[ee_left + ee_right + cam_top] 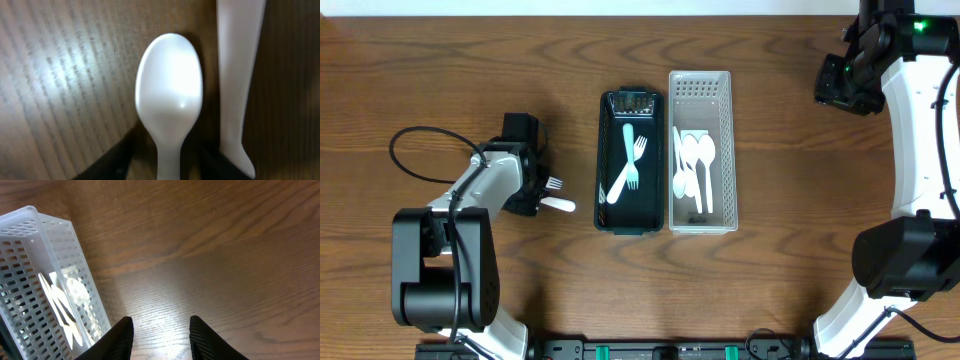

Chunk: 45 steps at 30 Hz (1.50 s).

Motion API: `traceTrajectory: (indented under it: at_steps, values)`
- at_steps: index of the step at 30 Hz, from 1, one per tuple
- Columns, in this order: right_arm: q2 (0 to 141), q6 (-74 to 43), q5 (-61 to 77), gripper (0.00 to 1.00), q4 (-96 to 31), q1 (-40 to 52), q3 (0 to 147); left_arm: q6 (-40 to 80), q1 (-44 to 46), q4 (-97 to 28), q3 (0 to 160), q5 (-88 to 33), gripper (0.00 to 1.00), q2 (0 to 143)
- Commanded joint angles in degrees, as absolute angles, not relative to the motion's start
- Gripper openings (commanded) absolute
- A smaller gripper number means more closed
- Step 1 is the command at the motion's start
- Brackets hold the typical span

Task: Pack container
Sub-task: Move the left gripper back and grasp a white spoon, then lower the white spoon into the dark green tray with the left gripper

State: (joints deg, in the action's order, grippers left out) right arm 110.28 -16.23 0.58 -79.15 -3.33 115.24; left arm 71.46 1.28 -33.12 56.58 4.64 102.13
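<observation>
Your left wrist view is soft throughout: the spoon (169, 95) loses its handle at the bottom edge, the white handle (239, 75) beside it runs off the top, so you cannot tell which utensil it is, and the left gripper (167, 167) shows only two dark blurred tips. In your right wrist view the white basket (45, 280) is cut by the left and bottom edges, its white utensils clear through the open top. Overhead, whatever lies at the far end of the black tray (602, 150) is too small to name.
</observation>
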Motion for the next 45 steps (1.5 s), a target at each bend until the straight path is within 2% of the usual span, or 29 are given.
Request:
traceTrajectory:
  at_steps: [1, 3, 6, 10, 14, 25, 35, 45]
  values:
    - [110.7, -15.6, 0.3, 0.39, -79.4, -3.8, 115.4, 70.3, 1.0, -32.7, 56.0, 4.4, 0.36, 103.9]
    - [110.7, -15.6, 0.2, 0.39, -79.4, -3.8, 115.4, 70.3, 1.0, -32.7, 56.0, 4.1, 0.30, 103.9]
    - [110.7, -15.6, 0.3, 0.39, -79.4, -3.8, 115.4, 70.3, 1.0, -32.7, 56.0, 3.8, 0.13, 103.9]
    - [110.7, -15.6, 0.3, 0.39, -79.7, -3.8, 115.4, 70.3, 1.0, -32.7, 56.0, 3.5, 0.06, 103.9]
    - [110.7, -15.6, 0.2, 0.39, -79.7, -3.8, 115.4, 69.6, 1.0, -32.7, 56.1, 3.4, 0.06, 103.7]
    - [110.7, -15.8, 0.2, 0.39, -79.2, -3.8, 115.4, 51.2, 3.0, -40.1, 65.4, 2.1, 0.06, 91.2]
    - [110.7, -16.3, 0.5, 0.40, -78.2, -3.8, 115.4, 19.4, 17.1, -43.4, 84.4, -1.1, 0.06, 87.7]
    - [110.7, -16.3, 0.5, 0.39, -79.1, -3.8, 115.4, 5.3, 27.2, -43.7, 85.4, -2.6, 0.06, 99.1]
